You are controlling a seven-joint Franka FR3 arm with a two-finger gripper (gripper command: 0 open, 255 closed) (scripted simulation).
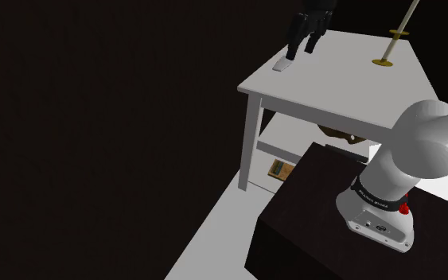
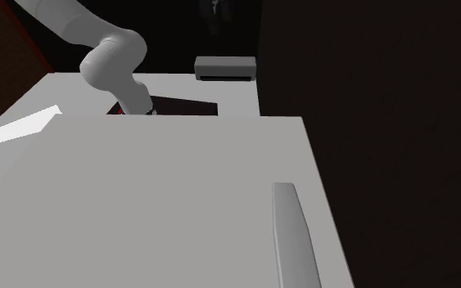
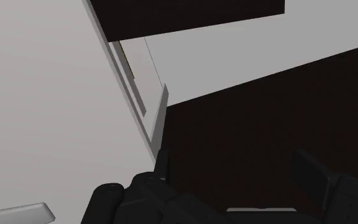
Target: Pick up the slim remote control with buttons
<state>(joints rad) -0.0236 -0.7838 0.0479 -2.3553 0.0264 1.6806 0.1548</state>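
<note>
Right now my gripper (image 3: 231, 156) is wide open, fingers (image 3: 311, 173) far apart w/ nothing btwn them. The remote (image 3: 16, 214) is just beside my hand, off to one side, not held. It is slim and pale. It lies flat on the white table (image 1: 333, 91), nr the corner at the shoulder view's left. Farther along the table top stands a gold thing (image 1: 385, 62) w/ a long stick. Low down under the table is a small brown thing (image 1: 278, 168). My stand (image 1: 309, 219) is a dark box.
</note>
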